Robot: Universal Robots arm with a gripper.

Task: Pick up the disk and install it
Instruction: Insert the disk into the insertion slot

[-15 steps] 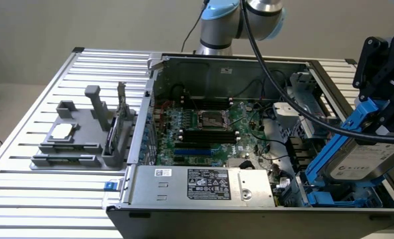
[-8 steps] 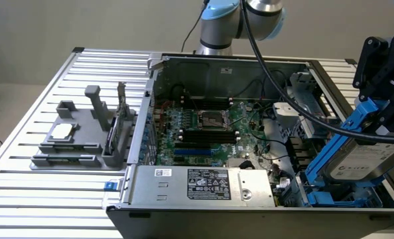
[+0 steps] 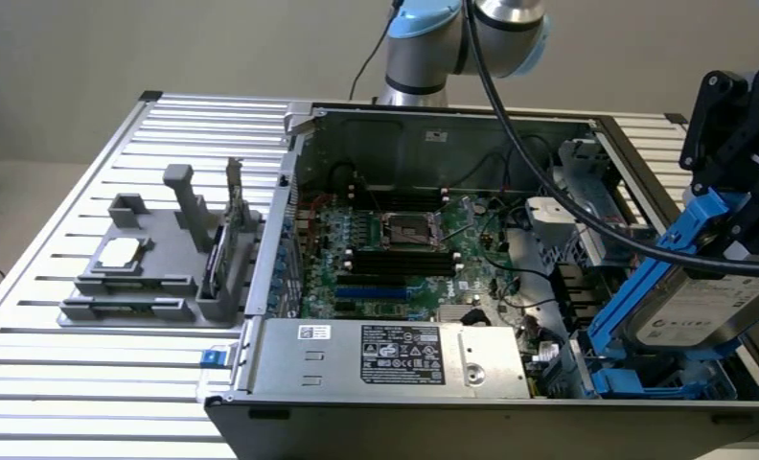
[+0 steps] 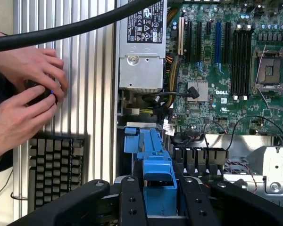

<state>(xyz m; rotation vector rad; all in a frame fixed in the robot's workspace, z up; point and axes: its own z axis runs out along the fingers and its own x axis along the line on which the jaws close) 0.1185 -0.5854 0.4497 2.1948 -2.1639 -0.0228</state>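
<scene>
The disk (image 3: 701,309), a silver-grey drive with a white label in a blue carrier frame (image 3: 655,278), hangs tilted over the open computer case's corner at the exterior view's right. My gripper (image 3: 727,216) is shut on its upper end. In the wrist view the blue carrier (image 4: 159,181) sits between my black fingers (image 4: 132,200), above a blue drive bay bracket (image 4: 140,139) inside the case.
The open case (image 3: 418,125) holds a motherboard (image 3: 393,249) and a grey power supply box (image 3: 393,355). A grey fixture (image 3: 162,278) with a small silver chip (image 3: 118,254) stands on the slatted table. A person's hands (image 4: 23,99) work beside a keyboard (image 4: 54,165).
</scene>
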